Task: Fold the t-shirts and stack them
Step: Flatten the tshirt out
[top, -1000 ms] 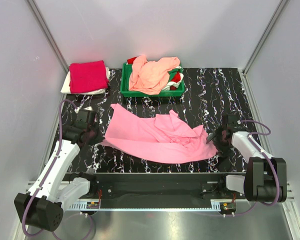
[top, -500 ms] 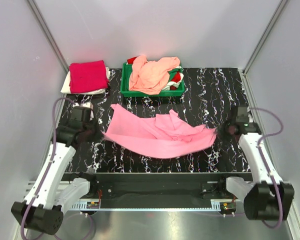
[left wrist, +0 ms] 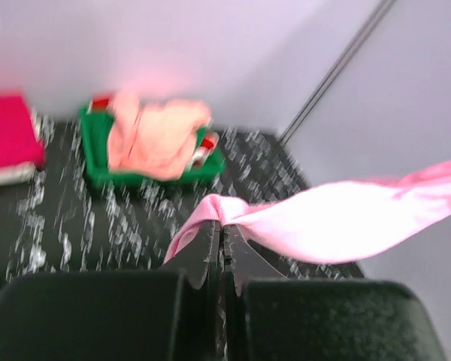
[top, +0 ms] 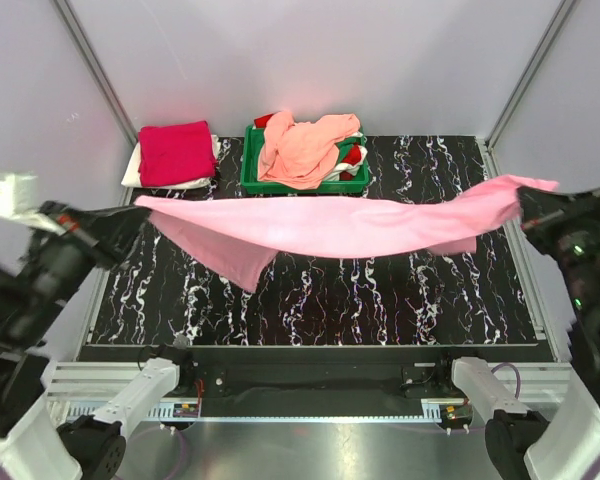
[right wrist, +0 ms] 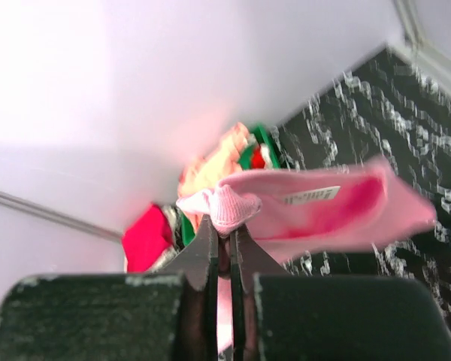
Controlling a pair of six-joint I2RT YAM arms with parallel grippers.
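The top camera overlooks the whole tabletop (top: 380, 300) from above, while both wrist cameras look closely past their fingers (left wrist: 199, 252), sharing the pink t-shirt (top: 320, 225).

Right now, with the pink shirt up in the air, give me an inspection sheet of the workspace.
Surface: black table with white veining.
Job's things: pink t-shirt stretched in the air between both arms, sagging mid-span; crimson t-shirt folded on a white one at the far left; peach t-shirt heaped in the tray.
Clutter: green tray at the far centre.
Grippers: left gripper shut on one end of the pink t-shirt; right gripper shut on the other end.
Cables: purple cable by the right arm's base.
Surroundings: pale walls, metal corner posts.
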